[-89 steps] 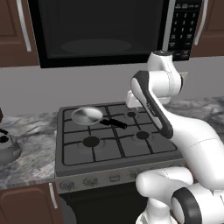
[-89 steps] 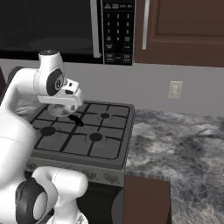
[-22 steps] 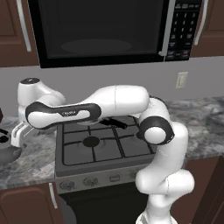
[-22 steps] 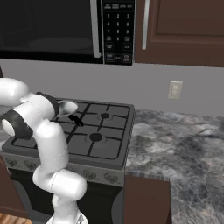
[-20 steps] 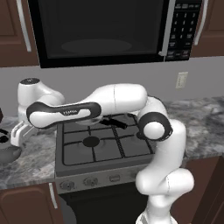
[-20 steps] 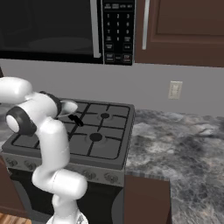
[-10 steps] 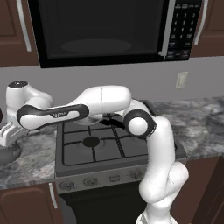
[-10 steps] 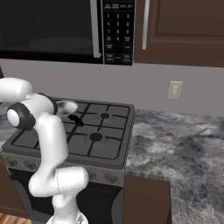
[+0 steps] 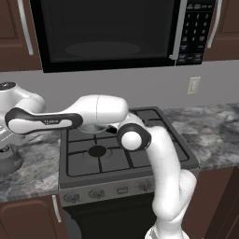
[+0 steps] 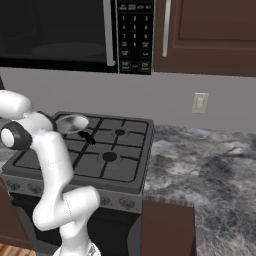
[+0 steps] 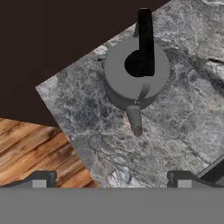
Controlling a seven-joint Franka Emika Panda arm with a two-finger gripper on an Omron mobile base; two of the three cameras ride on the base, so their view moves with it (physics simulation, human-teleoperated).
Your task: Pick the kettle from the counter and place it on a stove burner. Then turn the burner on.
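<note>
kettle (image 11: 136, 76): you've got it standing upright on the bench (image 11: 175, 118), left of the stove (image 9: 116, 158), close to the bench's left end; in the left base view it sits at the far left edge, partly cut off.
hand (image 11: 111, 177): wide open, holding nothing; the two tips sit far apart at the bottom of the hand view, above the bench.
which way: kettle lies ahead of your hand and below it, a bit off centre toward the right tip (hand looks down on the lid).
long axis: handle (image 11: 145, 41) runs straight over the lid, in line with the spout (image 11: 135, 120), which points back toward your hand; handle line crosses the line between the tips.
contact: none yet, kettle well clear of both tips.
next: probably drop straight down and centre on the handle.
burner (image 9: 97, 151): bare, waiting.
</note>
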